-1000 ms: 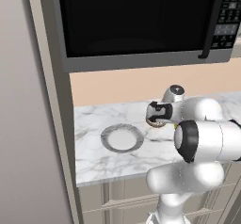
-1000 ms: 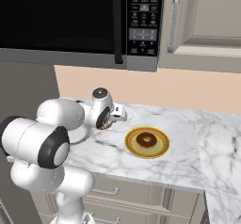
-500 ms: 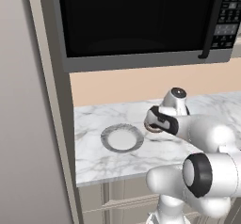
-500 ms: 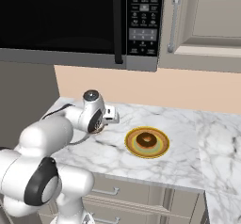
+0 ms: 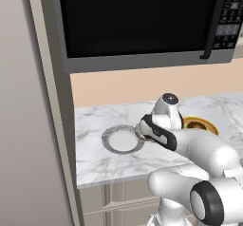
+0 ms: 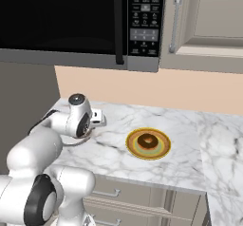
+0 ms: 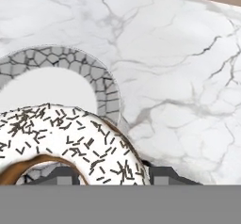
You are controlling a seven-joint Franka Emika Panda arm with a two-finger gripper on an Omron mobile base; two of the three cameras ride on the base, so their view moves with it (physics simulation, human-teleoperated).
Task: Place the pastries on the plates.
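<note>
The microwave hangs above and behind the gripper, and a cabinet sits beside it, farther off toward the arm's right. A tall grey panel stands well off toward the arm's left. The marble counter spreads out below the gripper in every direction.

The yellow plate lies on the counter well off to the gripper's right, and the glazed doughnut rests in its middle. The grey plate lies on the counter just to the gripper's left and below it; in the hand view its speckled rim curves past directly ahead of the fingertips, with the white centre on its near side.

The gripper hangs over the right edge of the grey plate, its jaws clamped on the white doughnut. That doughnut is held off the counter and, in the hand view, overlaps the near part of the plate. The dark fingertips show just beneath it, on either side.
</note>
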